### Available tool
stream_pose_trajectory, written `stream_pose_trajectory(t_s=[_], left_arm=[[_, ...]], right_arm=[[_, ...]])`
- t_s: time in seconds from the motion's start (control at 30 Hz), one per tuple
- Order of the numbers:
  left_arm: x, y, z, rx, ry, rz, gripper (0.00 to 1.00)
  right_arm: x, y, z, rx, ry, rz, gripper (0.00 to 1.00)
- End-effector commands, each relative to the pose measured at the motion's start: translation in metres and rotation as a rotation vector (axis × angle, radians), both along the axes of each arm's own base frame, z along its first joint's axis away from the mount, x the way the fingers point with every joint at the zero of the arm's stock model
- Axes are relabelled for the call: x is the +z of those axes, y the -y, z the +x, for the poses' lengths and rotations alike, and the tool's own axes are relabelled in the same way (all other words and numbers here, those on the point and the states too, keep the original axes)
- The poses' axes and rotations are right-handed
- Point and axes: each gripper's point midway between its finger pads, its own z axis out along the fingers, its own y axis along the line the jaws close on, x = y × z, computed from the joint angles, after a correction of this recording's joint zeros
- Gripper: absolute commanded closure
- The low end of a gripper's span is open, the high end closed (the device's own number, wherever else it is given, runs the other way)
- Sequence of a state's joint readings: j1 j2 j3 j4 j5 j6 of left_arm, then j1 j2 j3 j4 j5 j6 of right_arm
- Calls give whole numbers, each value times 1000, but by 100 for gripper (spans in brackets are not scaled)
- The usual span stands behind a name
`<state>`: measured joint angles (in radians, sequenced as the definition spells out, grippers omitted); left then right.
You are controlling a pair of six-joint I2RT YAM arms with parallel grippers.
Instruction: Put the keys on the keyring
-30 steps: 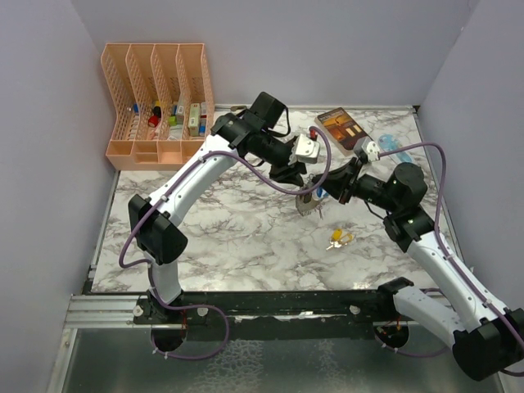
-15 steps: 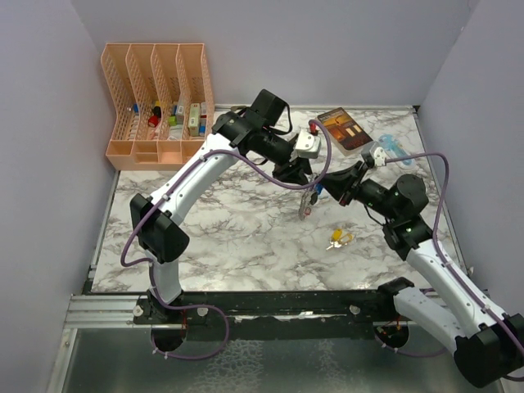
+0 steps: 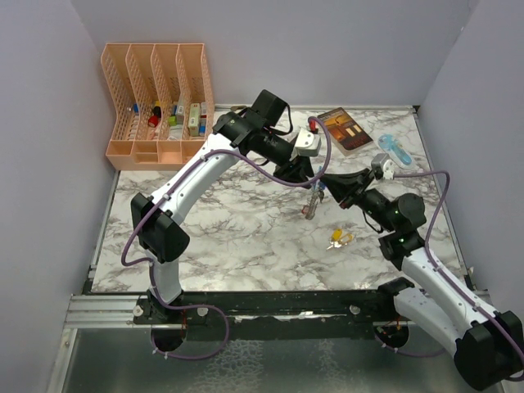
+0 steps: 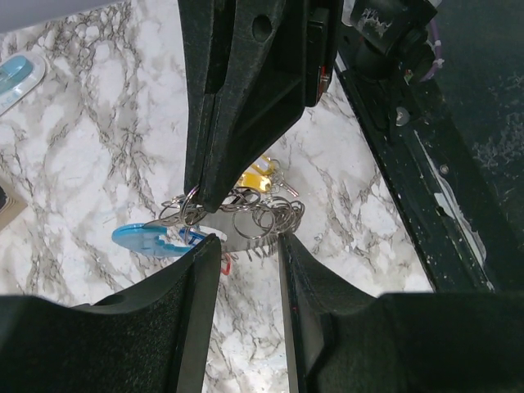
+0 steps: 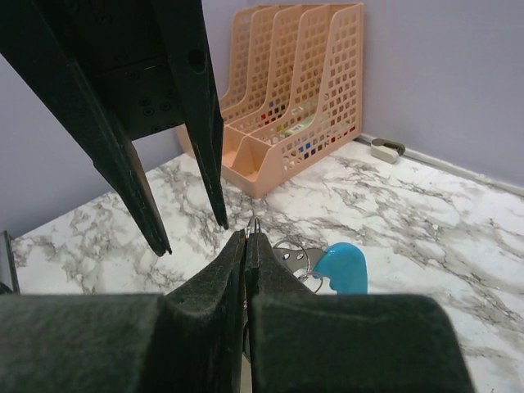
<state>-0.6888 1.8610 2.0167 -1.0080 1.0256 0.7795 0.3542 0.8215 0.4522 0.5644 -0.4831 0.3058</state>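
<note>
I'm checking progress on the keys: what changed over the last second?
The right arm swung its elbow back toward the near edge; the right claw stays shut on the keyring, which now hangs narrower. The left claw hardly moved, fingers apart beside it. Yellow-tagged key and file rack stayed put.

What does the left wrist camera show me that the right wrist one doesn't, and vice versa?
Left wrist only: the yellow-tagged key lying on the marble table beyond the bunch, and the black frame rail. Right wrist only: the orange file organizer by the wall. Both: the keyring with its blue piece, pinched at its ring by the shut right claw, the left claw open near it.
</note>
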Motion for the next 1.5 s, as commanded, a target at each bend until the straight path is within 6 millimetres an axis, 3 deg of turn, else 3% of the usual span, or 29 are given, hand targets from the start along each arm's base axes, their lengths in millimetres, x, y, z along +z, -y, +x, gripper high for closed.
stream_pose_trajectory(t_s=[0.0,0.27,0.6,0.8,0.97,1.3,1.47], left_arm=[[4,5,-6,-28,-24,-29,63],[6,9,31,118,88,10,66],[57,19,52,191,220,-105,63],[67,19,21,65,177,-153,62],[60,18,8,23,179,-136,62],[78,19,-6,-36,164,-189,62],[77,21,-10,-53,146,-193,62]], right_arm=[[45,7,-5,-35,182,114,99],[60,7,-18,-3,267,166,99],[83,12,-29,0,342,217,99],[92,18,-29,-32,369,251,99],[98,21,-26,-53,385,262,99],[97,20,-25,-56,404,261,99],[99,22,-27,-55,431,282,99]])
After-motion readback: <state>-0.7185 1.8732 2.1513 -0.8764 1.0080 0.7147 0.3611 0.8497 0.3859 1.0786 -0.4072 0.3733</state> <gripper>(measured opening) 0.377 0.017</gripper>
